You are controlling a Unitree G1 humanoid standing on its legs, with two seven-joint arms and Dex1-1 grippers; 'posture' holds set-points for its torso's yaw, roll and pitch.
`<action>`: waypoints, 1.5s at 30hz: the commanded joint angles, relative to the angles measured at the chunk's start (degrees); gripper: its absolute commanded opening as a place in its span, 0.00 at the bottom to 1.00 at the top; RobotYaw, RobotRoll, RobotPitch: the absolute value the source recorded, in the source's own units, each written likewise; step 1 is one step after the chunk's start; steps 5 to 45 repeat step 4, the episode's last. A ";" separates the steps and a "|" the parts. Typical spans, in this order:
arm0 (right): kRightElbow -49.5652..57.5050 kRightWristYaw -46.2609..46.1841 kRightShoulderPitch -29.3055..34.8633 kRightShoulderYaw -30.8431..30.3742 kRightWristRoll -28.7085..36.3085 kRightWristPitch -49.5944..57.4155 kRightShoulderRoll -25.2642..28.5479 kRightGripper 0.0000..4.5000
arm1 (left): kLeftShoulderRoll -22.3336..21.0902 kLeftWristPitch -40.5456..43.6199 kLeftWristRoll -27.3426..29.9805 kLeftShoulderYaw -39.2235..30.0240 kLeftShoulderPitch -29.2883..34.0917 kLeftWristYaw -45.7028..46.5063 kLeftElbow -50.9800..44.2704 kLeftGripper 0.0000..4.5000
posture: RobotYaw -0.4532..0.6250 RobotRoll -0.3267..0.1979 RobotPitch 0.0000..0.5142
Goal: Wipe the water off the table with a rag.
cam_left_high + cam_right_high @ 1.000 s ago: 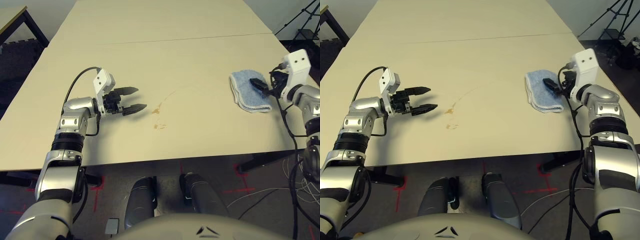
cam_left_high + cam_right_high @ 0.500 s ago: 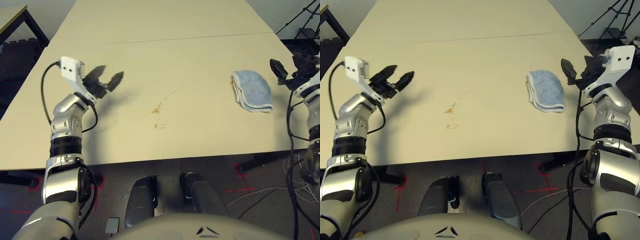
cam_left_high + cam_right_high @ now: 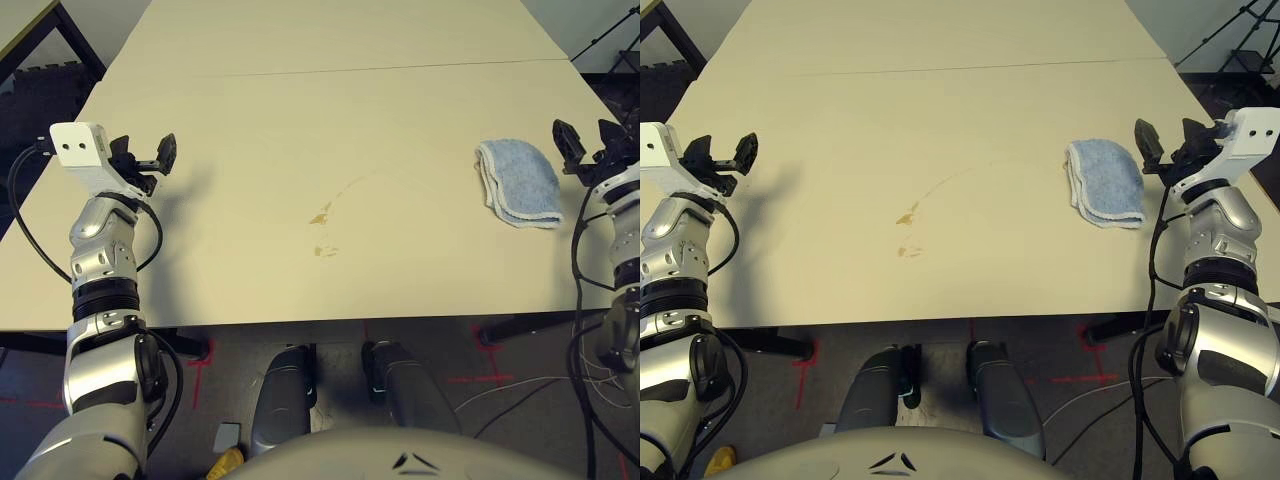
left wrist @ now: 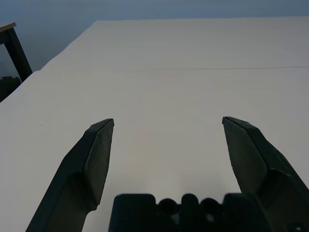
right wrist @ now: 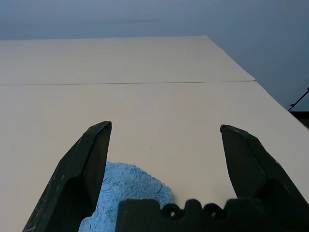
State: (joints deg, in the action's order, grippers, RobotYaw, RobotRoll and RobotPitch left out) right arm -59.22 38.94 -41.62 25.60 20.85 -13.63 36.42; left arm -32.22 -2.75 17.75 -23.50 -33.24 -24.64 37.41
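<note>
The rag (image 3: 520,180), a folded light blue terry cloth, lies on the right part of the beige table (image 3: 350,110). The water (image 3: 322,230) is a small cluster of amber drops with a thin curved smear near the table's middle. My right gripper (image 3: 588,140) hovers open just right of the rag, apart from it, and the right wrist view shows the rag (image 5: 125,193) low beside one finger (image 5: 89,164). My left gripper (image 3: 145,155) is raised and open near the table's left edge, far from the water, with bare tabletop between its fingers (image 4: 96,154).
A thin seam (image 3: 350,72) crosses the tabletop behind the spill. Another table's dark legs (image 3: 70,40) stand at the far left and a tripod (image 3: 1240,30) at the far right. Cables and red tape marks lie on the floor below the front edge.
My right gripper has come off the rag and drawn back to its right, open. My left gripper has risen and swung left, away from the water. The rag stays put.
</note>
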 commanded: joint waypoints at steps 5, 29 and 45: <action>-0.20 0.24 0.38 0.67 0.75 -0.60 0.12 1.00 | -0.23 -1.33 -0.68 0.39 -0.66 0.64 2.49 1.00 | 0.25 0.62 0.36; -0.20 0.24 0.38 0.67 0.75 -0.60 0.12 1.00 | -0.23 -1.33 -0.68 0.39 -0.66 0.64 2.49 1.00 | 0.25 0.62 0.36; -0.20 0.24 0.38 0.67 0.75 -0.60 0.12 1.00 | -0.23 -1.33 -0.68 0.39 -0.66 0.64 2.49 1.00 | 0.25 0.62 0.36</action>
